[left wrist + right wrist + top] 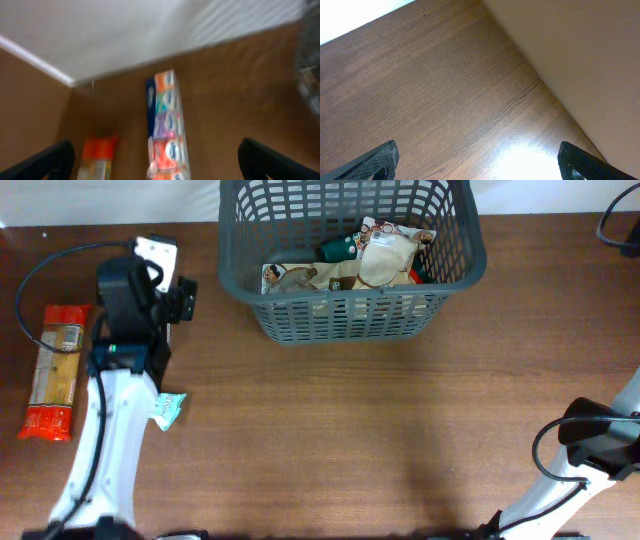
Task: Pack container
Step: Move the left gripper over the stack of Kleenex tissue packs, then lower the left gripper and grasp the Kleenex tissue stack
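Note:
The container, a dark grey slotted basket, stands at the back centre of the table and holds several food packets. Its blurred side shows at the right edge of the left wrist view. My left gripper is open above a long multi-colour packet, which lies well below its fingers. Only that packet's white end shows from overhead. My right gripper is open and empty over bare wood at the front right.
An orange-red packet lies at the far left and also shows in the left wrist view. A small teal packet lies beside the left arm. The table's edge runs close to the right gripper.

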Robot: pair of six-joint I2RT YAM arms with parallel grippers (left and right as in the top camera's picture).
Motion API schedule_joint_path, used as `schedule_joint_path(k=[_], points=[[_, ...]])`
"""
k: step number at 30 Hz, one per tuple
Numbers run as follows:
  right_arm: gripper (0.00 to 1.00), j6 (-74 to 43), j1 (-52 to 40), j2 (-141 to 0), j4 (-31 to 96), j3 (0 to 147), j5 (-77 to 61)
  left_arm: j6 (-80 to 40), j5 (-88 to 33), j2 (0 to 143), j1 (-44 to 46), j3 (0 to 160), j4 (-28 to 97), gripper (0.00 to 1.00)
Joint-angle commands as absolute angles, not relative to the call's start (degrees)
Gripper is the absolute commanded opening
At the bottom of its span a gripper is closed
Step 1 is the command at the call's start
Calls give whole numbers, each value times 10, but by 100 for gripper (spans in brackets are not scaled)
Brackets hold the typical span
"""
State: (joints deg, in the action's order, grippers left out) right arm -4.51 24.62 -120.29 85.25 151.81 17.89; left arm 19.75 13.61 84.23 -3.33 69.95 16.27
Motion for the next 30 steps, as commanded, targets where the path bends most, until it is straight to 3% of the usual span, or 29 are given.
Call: schedule_joint_path(k=[1,13,19,30], points=[[99,-50,248,-1196,851,1519,180,104,216,858,-32,800,187,99],[99,-50,248,-1196,851,1519,180,85,215,876,-32,867,218,99],[99,-50,248,-1196,851,1519,180,-25,270,890,-75,867,249,99],[99,-50,248,-1196,851,1519,180,-53,190,976,-150,867,289,99]])
